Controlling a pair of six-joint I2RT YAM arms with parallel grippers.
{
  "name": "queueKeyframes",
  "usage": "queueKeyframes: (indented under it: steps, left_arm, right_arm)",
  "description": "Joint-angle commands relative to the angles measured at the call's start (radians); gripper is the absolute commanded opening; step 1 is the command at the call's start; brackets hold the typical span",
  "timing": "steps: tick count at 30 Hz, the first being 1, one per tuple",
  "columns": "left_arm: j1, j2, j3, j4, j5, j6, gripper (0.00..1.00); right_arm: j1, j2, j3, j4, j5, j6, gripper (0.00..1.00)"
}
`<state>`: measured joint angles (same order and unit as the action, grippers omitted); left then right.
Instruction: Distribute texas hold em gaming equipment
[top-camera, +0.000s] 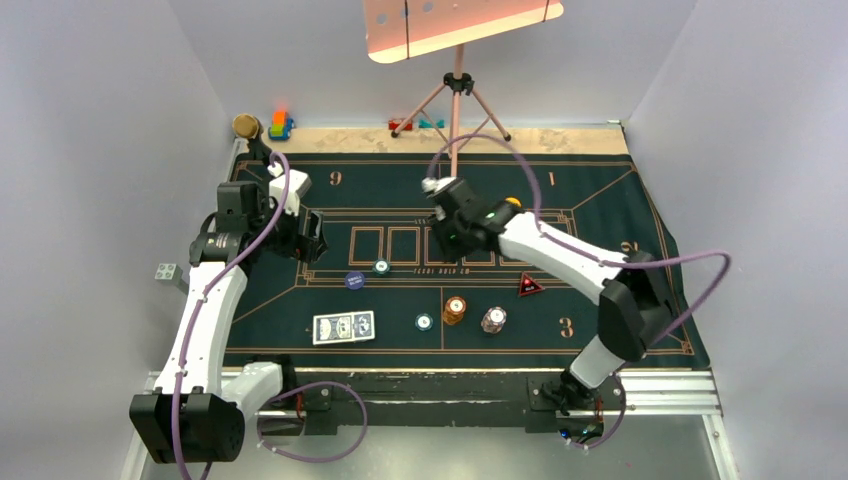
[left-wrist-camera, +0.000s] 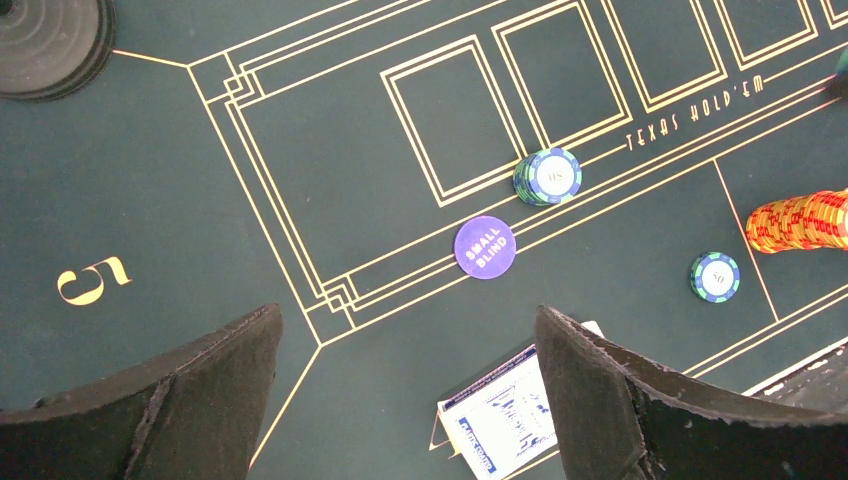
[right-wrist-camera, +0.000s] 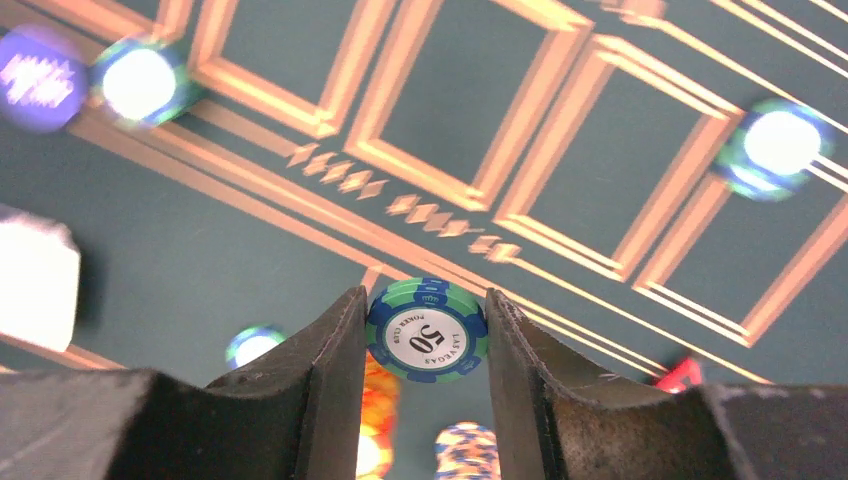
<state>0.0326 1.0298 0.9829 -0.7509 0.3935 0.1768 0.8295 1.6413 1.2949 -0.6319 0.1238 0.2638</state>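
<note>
My right gripper (right-wrist-camera: 427, 305) is shut on a teal "50" poker chip (right-wrist-camera: 427, 332), held edgewise above the felt; from above it hangs over the row of card boxes (top-camera: 442, 232). More teal chips lie at the box line (top-camera: 381, 267) (left-wrist-camera: 548, 175), and one in front (top-camera: 424, 322) (left-wrist-camera: 715, 276). A purple small-blind disc (top-camera: 354, 281) (left-wrist-camera: 485, 247) lies beside them. Blue-backed cards (top-camera: 343, 327) (left-wrist-camera: 505, 415) lie near the front. The orange stack (top-camera: 455, 309), the pinkish-white stack (top-camera: 493, 319) and the red-black marker (top-camera: 530, 286) stand on the right. My left gripper (left-wrist-camera: 407, 320) (top-camera: 310, 238) hovers open with nothing between its fingers.
A gold-topped black stand (top-camera: 246, 127) (left-wrist-camera: 50, 45) sits at the mat's far left corner beside bright toy blocks (top-camera: 281, 124). A tripod (top-camera: 457, 100) stands behind the mat's far edge. A grey block (top-camera: 166, 271) lies off the mat's left side.
</note>
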Motion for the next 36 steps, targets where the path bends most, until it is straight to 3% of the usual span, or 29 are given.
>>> queueKeyframes:
  steps: [1, 8, 12, 20, 27, 31, 36]
  left_arm:
    - [0.007, -0.014, -0.006, 0.003, 0.016, 0.018, 1.00]
    - [0.009, -0.007, 0.000, -0.001, 0.028, 0.017, 1.00]
    - [0.009, -0.001, 0.000, -0.001, 0.033, 0.020, 1.00]
    - [0.008, 0.000, 0.001, -0.006, 0.036, 0.023, 1.00]
    - [0.007, 0.003, 0.004, -0.008, 0.038, 0.024, 1.00]
    - [0.008, 0.004, 0.003, -0.007, 0.050, 0.027, 1.00]
    - [0.008, -0.002, 0.000, -0.010, 0.048, 0.032, 1.00]
  right_arm:
    - [-0.206, -0.100, -0.090, -0.048, 0.103, 0.127, 0.00]
    - [-0.545, -0.221, -0.284, -0.047, 0.117, 0.271, 0.00]
    - [-0.666, -0.245, -0.368, -0.043, 0.118, 0.332, 0.00]
    - [-0.716, -0.170, -0.409, -0.076, 0.221, 0.396, 0.00]
    - [-0.729, -0.174, -0.427, -0.073, 0.204, 0.432, 0.01]
    - [-0.744, -0.173, -0.471, -0.027, 0.120, 0.444, 0.56]
    - [-0.744, -0.185, -0.484, -0.031, 0.134, 0.446, 0.77]
